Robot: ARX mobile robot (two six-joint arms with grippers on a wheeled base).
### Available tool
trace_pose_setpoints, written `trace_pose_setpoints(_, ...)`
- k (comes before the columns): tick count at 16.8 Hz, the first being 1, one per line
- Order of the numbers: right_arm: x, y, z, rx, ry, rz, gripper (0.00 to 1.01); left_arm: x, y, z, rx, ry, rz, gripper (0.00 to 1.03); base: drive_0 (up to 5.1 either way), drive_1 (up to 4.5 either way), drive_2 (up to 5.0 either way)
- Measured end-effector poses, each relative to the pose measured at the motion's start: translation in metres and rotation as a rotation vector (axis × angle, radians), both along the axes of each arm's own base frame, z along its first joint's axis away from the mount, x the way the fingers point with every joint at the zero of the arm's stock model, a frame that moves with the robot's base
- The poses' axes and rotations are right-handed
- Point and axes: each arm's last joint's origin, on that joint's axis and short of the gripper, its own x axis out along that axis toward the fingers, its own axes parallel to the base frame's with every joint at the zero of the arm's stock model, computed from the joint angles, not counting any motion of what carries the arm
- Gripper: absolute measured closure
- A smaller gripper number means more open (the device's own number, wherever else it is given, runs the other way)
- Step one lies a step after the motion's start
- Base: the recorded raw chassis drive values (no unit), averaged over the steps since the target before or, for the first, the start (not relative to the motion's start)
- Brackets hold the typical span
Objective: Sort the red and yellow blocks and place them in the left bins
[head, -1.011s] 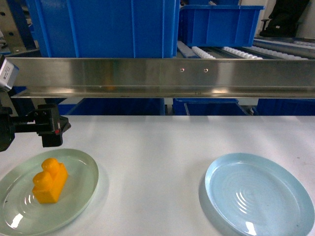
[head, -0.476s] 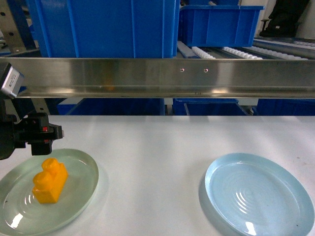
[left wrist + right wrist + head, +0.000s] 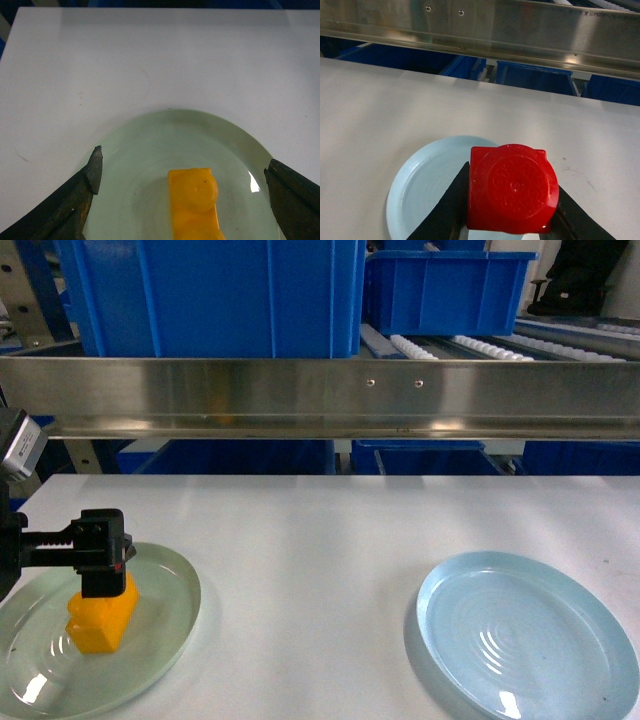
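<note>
Nearest us, our left gripper (image 3: pixel 182 172) hangs spread wide over the orange-yellow two-stud plastic brick (image 3: pixel 195 205), which lies on the pale green translucent round plate (image 3: pixel 150 145) at the white table's (image 3: pixel 320 530) left. Our right gripper (image 3: pixel 512 212) is clenched on the glossy red plastic block (image 3: pixel 511 189) above the pale blue round plate (image 3: pixel 427 182). Beyond the steel rail (image 3: pixel 330 395) stand the large bright-blue plastic tubs (image 3: pixel 215 295).

The bench (image 3: pixel 330 540) is plain white. Near its left edge, a pale green translucent plate (image 3: pixel 160 640) carries an orange-yellow block (image 3: pixel 100 625). A pale blue plate (image 3: pixel 525 635) shows concentric rings. The red block (image 3: pixel 512 187) is glossy. The bins (image 3: pixel 215 295) are bright blue.
</note>
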Motion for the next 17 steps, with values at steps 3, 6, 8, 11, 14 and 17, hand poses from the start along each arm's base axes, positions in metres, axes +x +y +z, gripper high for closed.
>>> trace_pose_setpoints(3,0.0,0.0,0.0,0.0,0.0,0.0,0.73,0.0,-0.003,-0.017,0.009,0.055,-0.006,0.05,0.0,0.0,0.0)
trace_pose_setpoints(6,0.0,0.0,0.0,0.0,0.0,0.0,0.73,0.013,-0.008,-0.055,-0.021,0.137,0.012,0.06,0.0,0.0,0.0)
trace_pose_setpoints(8,0.0,0.0,0.0,0.0,0.0,0.0,0.73,0.016,-0.011,-0.052,-0.042,0.116,0.005,0.25,0.0,0.0,0.0)
trace_pose_setpoints(11,0.0,0.0,0.0,0.0,0.0,0.0,0.73,0.016,-0.011,-0.049,-0.035,0.122,0.019,0.5,0.0,0.0,0.0)
trace_pose_setpoints(14,0.0,0.0,0.0,0.0,0.0,0.0,0.73,0.015,-0.008,-0.034,-0.039,0.098,0.025,0.71,0.0,0.0,0.0)
trace_pose_setpoints(17,0.0,0.0,0.0,0.0,0.0,0.0,0.73,0.011,-0.006,-0.009,-0.062,0.044,0.018,0.76,0.0,0.0,0.0)
